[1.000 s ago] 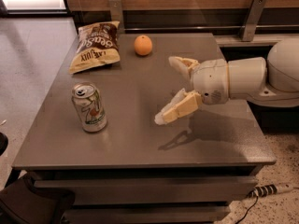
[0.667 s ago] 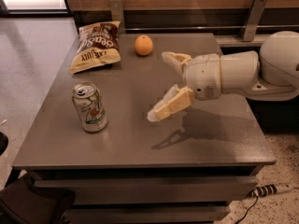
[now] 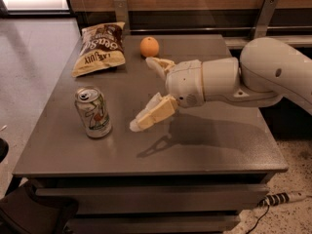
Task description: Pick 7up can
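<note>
The 7up can stands upright on the grey table, near its front left. It has a whitish body with green and red markings and a shiny top with a pull tab. My gripper hangs over the middle of the table, to the right of the can and apart from it. It is open, with one cream finger low and pointing at the can and the other finger higher and further back. Nothing is between them.
A yellow-brown chip bag lies at the back left of the table. An orange sits at the back middle. My white arm comes in from the right. A power strip lies on the floor at the right.
My gripper has moved left across the table toward the can. The can, the orange and the chip bag have not moved.
</note>
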### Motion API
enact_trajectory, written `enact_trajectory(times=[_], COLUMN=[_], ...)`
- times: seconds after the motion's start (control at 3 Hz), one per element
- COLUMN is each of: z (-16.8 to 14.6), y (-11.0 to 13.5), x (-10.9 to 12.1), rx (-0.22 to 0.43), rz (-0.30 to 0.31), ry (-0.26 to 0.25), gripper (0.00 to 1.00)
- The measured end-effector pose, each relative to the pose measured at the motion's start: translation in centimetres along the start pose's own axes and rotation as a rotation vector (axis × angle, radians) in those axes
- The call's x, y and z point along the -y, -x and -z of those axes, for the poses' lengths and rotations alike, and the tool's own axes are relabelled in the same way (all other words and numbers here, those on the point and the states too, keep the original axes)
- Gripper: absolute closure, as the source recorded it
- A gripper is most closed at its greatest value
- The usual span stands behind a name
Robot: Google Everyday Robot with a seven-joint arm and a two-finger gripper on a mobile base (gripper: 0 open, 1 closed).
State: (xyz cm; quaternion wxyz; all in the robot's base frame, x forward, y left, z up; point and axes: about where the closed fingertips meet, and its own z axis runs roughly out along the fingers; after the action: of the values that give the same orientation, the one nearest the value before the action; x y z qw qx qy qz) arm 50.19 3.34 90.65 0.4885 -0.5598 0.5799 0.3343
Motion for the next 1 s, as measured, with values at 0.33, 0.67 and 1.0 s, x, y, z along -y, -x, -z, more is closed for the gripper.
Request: enact_trajectory(times=[0.33, 0.67, 1.0], z=[-3.8, -6.1, -8.6], y=[-0.5, -0.6, 0.0], x=[-2.5, -3.8, -4.4], rx=[0.043, 0.066, 0.125], rz=[-0.017, -0.033, -0.034], ry=[0.034, 0.062, 0.100], gripper=[0.00, 0.00, 0.00])
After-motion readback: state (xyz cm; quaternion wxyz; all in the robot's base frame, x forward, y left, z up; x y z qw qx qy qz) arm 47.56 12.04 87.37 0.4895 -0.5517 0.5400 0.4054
